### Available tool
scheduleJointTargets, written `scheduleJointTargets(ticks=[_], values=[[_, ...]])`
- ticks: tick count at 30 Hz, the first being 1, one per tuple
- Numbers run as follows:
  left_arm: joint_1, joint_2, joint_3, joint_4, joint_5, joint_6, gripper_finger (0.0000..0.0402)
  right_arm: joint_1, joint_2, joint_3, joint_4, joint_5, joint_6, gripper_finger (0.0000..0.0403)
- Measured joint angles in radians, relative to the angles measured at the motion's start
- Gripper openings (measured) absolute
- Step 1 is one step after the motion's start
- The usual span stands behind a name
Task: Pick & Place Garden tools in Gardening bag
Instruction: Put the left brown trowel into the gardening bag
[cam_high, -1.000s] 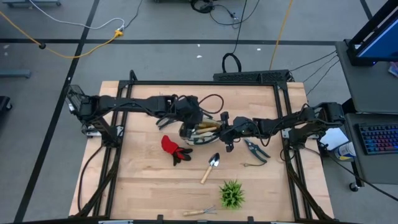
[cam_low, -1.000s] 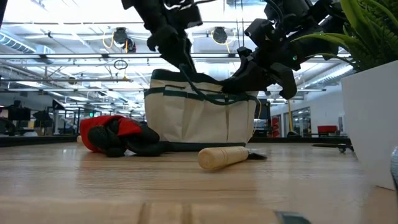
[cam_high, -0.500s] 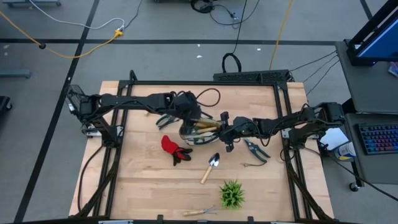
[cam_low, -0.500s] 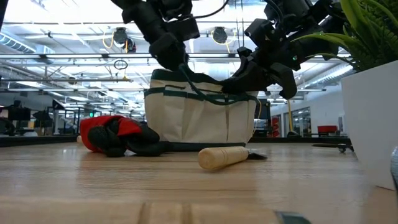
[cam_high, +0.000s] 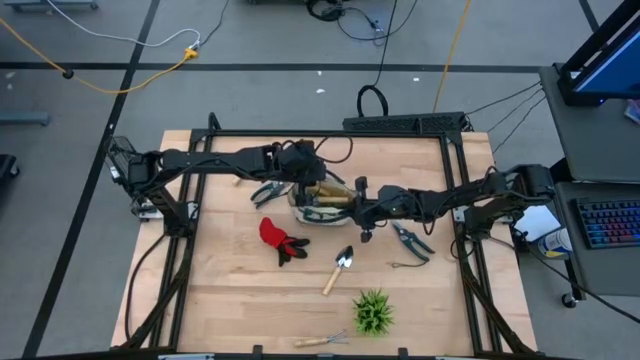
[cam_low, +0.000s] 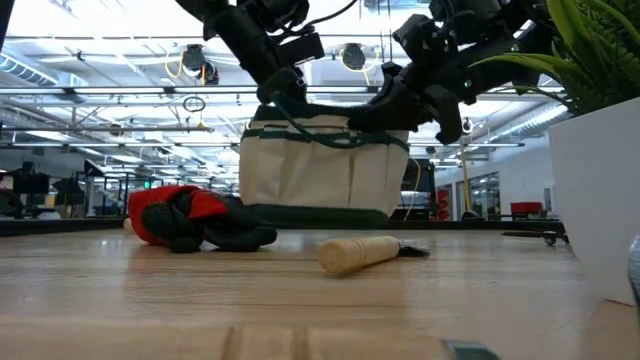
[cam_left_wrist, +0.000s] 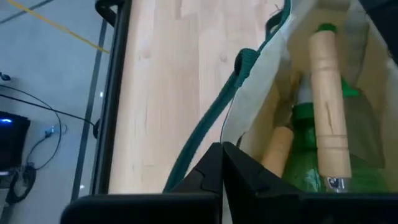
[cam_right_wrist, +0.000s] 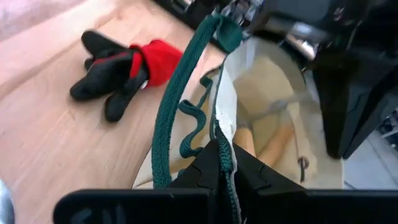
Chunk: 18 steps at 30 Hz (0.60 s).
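Observation:
The cream gardening bag (cam_high: 322, 203) with dark green trim hangs just off the table top, mid-table, wooden-handled tools (cam_left_wrist: 326, 112) inside it. My left gripper (cam_left_wrist: 222, 163) is shut on its left rim, my right gripper (cam_right_wrist: 221, 163) on its right rim. On the table lie the red-and-black glove (cam_high: 280, 240), a trowel (cam_high: 340, 268), pruning shears (cam_high: 411, 240) right of the bag, dark-handled shears (cam_high: 266, 191) left of it, and a little rake (cam_high: 321, 341) at the near edge. My left gripper pinches the bag's cream rim with its green trim (cam_left_wrist: 227, 134) between its two fingers, slanting down from the table's left. The rim is drawn up toward the fingers. My right gripper pinches the green-trimmed rim (cam_right_wrist: 218, 138) on the bag's opposite side, coming nearly level from the table's right. A green loop handle (cam_right_wrist: 177, 93) arches beside it.
A green spiky plant (cam_high: 373, 312) in a white pot stands near the front edge, right of centre. A black frame (cam_high: 330, 133) runs around the tabletop. Bare wood lies at the front left.
My left gripper has gone toward the bag's left rim and shut on it. The bag, held at both rims, has shifted a little toward the table's far edge, and its base shows higher in the low view.

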Motion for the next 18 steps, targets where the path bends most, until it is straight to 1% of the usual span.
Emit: scheduleJointTargets(ticks=[3,6,8,11,15,18], values=[[0.0,0.0,0.0,-0.002,0.001,-0.013,0.0005,-0.014,0.0,0.0,-0.044,-0.002,0.044,0.0006],[0.0,0.0,0.0,-0.022,-0.007,0.009,0.0004,-0.029,0.0,0.0,-0.103,0.002,0.051,0.0006],[-0.004,-0.001,0.0,-0.006,-0.033,0.002,0.0004,-0.029,0.001,0.0,-0.083,0.004,0.054,0.0006],[-0.001,-0.015,0.0,0.013,-0.037,-0.004,0.0003,-0.027,-0.001,0.001,-0.045,-0.004,0.044,0.0006],[-0.001,-0.013,-0.001,0.002,-0.033,-0.018,0.0003,-0.029,0.0,0.001,-0.097,0.004,0.039,0.0006],[-0.002,-0.013,-0.001,0.007,-0.006,-0.031,0.0002,-0.029,0.0,0.001,-0.087,0.004,0.082,0.0009]])
